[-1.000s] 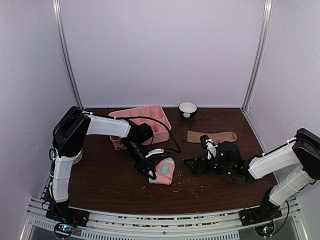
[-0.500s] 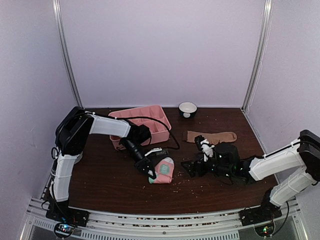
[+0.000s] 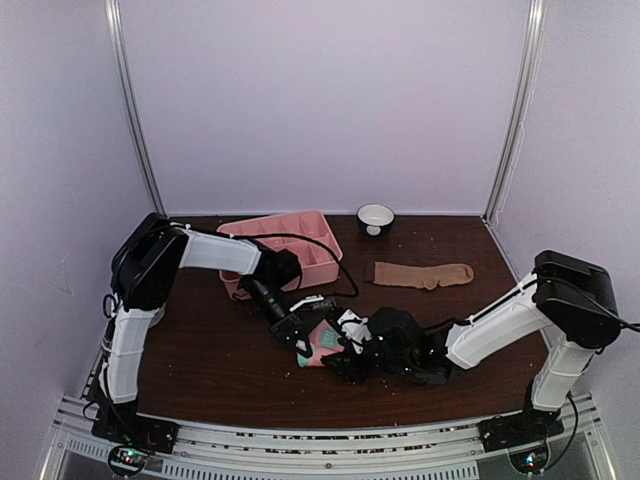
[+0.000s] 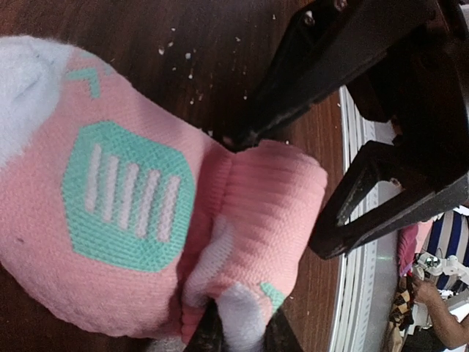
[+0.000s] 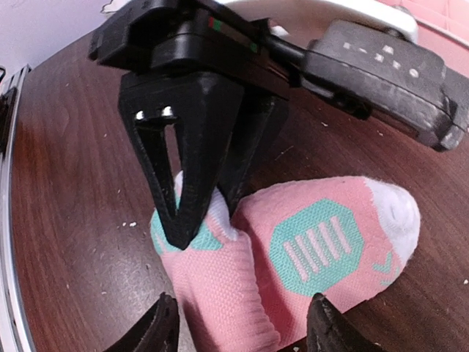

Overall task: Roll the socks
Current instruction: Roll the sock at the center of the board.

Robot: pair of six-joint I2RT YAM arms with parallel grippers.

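Two grippers crowd the pink sock (image 5: 315,242). Right gripper (image 5: 245,330): fingers spread astride the rolled cuff. Left gripper (image 5: 201,220): pinching the fold between them. Risk: closing may strike the left fingertips, springing the roll. Tan sock (image 3: 422,273) lies flat, well beyond.

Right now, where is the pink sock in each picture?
Top external: pink sock, low in the middle.
Left wrist: pink sock fills the left and middle.
Right wrist: pink sock at the bottom middle.
Shared landmark: its teal striped patch, clear in both wrist views.
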